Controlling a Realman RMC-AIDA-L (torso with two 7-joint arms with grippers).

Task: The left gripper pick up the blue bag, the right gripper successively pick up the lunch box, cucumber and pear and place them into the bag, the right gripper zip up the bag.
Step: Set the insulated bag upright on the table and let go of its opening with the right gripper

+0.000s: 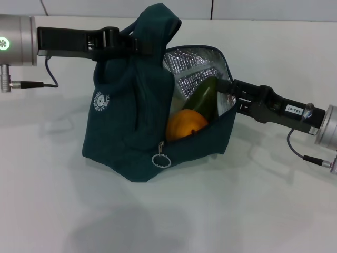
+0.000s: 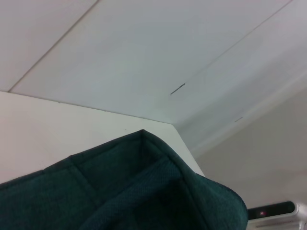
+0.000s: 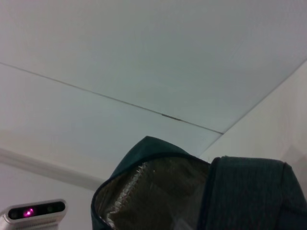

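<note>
White table [image 1: 221,211], pale panelled wall [image 2: 144,52] behind.

A bare lab-like test bench: plain white table [image 1: 158,221], white panelled wall [image 2: 144,52] behind.

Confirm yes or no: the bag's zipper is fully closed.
No. The blue bag gapes open, showing the pear and cucumber inside.

White table [image 1: 221,211] w/ pale panelled wall [image 1: 263,9] behind.
</note>
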